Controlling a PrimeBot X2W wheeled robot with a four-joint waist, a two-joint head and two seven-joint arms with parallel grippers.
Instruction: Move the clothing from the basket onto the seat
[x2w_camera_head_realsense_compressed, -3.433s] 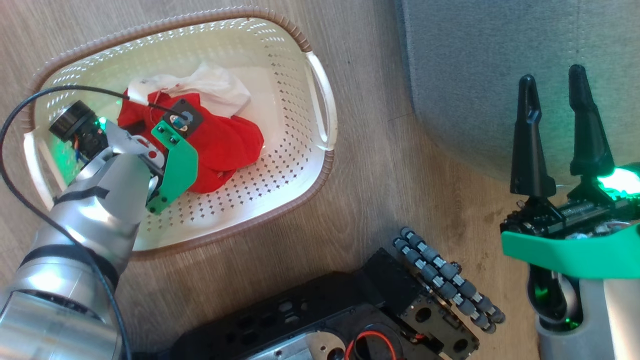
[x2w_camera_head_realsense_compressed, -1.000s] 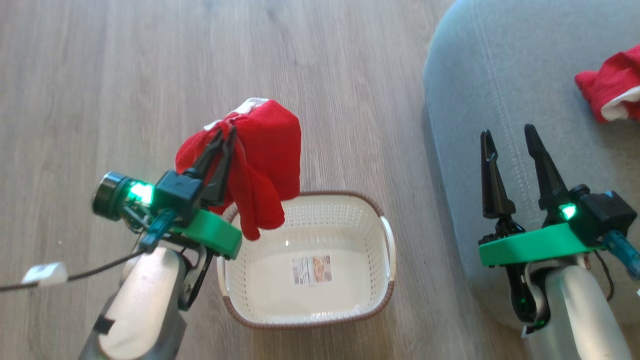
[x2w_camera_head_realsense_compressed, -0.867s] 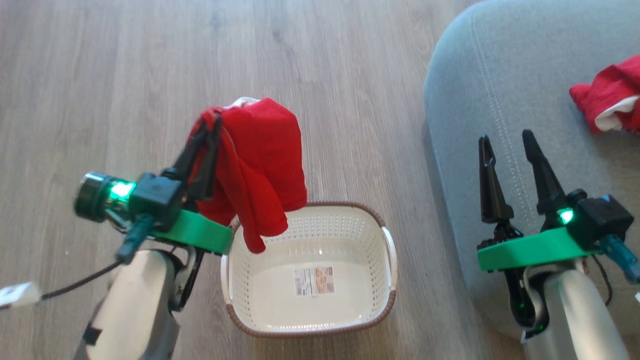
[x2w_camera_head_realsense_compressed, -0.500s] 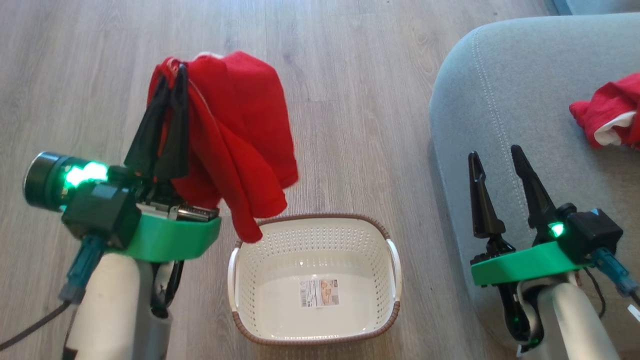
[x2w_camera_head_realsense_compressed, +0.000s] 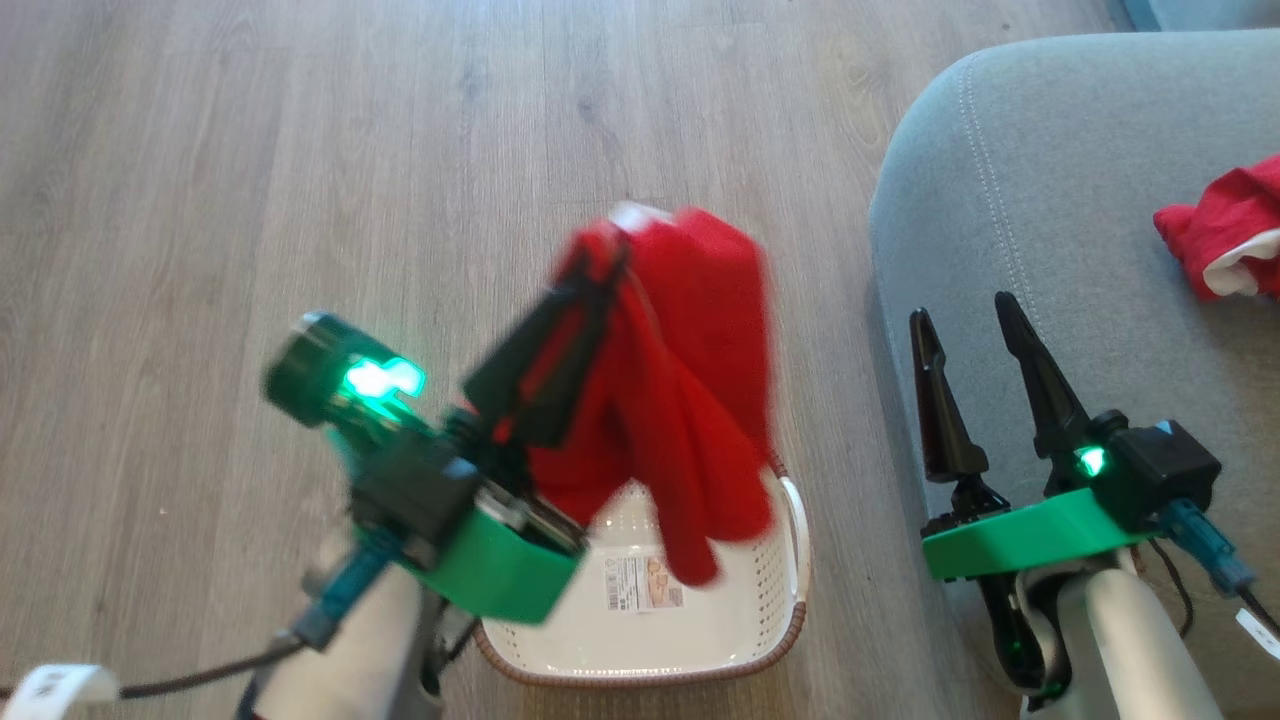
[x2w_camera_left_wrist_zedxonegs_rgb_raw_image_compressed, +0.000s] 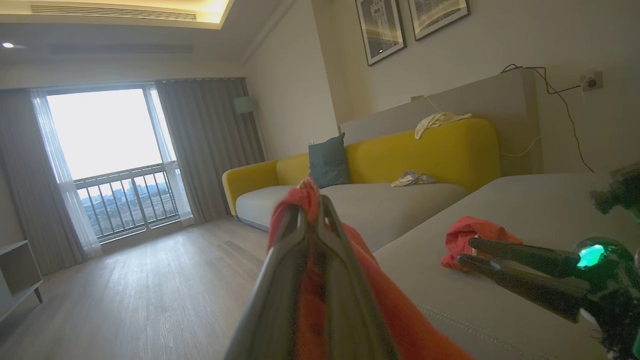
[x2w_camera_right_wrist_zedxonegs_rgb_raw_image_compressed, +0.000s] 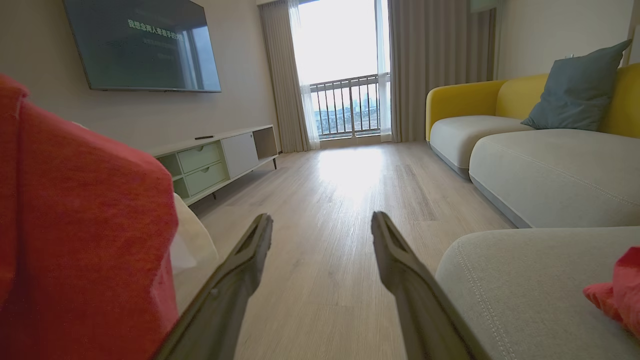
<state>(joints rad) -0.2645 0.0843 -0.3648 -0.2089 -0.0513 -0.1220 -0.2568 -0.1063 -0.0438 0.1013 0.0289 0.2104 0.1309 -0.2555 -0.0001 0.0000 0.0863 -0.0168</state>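
Here, a pale wood-look plank floor (x2w_camera_head_realsense_compressed: 250, 150) spreads under everything. On the robot's right stands the large grey upholstered seat cushion (x2w_camera_head_realsense_compressed: 1060, 180), with a rounded corner and a pale double-stitched seam following its edge. Near it on the floor, with a strip of bare planks between them, sits the small cream perforated plastic basket (x2w_camera_head_realsense_compressed: 700, 672), rounded-rectangular, with a brown woven-look rim and a white side handle facing the cushion.

A soft bright red fabric garment (x2w_camera_head_realsense_compressed: 700, 400) with a bit of white at its top hangs in the air from the left claw. In the head view it is blurred, and its drooping lower end overlaps the basket's open top. It is apart from the cushion. A second red garment (x2w_camera_head_realsense_compressed: 1215, 235) with white trim lies crumpled on top of the seat cushion, towards the right edge of the head view.

The left claw (x2w_camera_head_realsense_compressed: 598, 255) points up and towards the seat. Its two long dark fingers are pressed together and clamped on the upper fold of the hanging garment, which the left wrist view shows pinched between them. The right claw (x2w_camera_head_realsense_compressed: 960, 310) hovers over the cushion's near edge with its fingers spread apart and nothing between them.

A small printed rectangular label (x2w_camera_head_realsense_compressed: 645, 583) lies on the basket's cream bottom, just beside the garment's lowest tip in the head view.
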